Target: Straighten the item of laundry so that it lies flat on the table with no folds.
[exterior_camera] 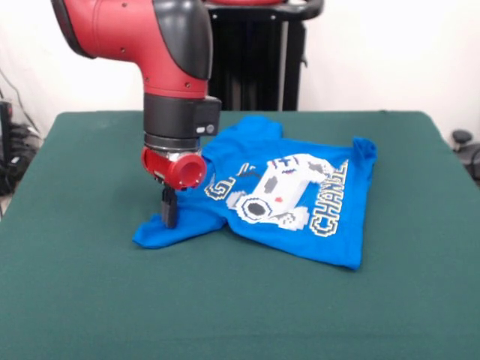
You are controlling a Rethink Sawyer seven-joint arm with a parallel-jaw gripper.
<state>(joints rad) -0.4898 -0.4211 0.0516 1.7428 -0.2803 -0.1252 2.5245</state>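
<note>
The bright blue T-shirt (pixel 285 199) lies print-up in the middle of the dark green table (pixel 75 285). The white-grey controller print and "GAME CHANGER" letters show, partly creased. Its left sleeve corner is folded and stretched toward the front left. The far right corner is bunched up. My gripper (pixel 169 212) comes down at a tilt from the red and black arm onto that left sleeve corner. Its black fingers (pixel 169 207) stand close together with the tips pressed into the blue cloth.
The robot's black pedestal (pixel 255 60) stands at the table's far edge behind the shirt. Green cloth spreads wide on all sides of the shirt. Dark cables and gear (pixel 11 146) show beyond the table's left edge.
</note>
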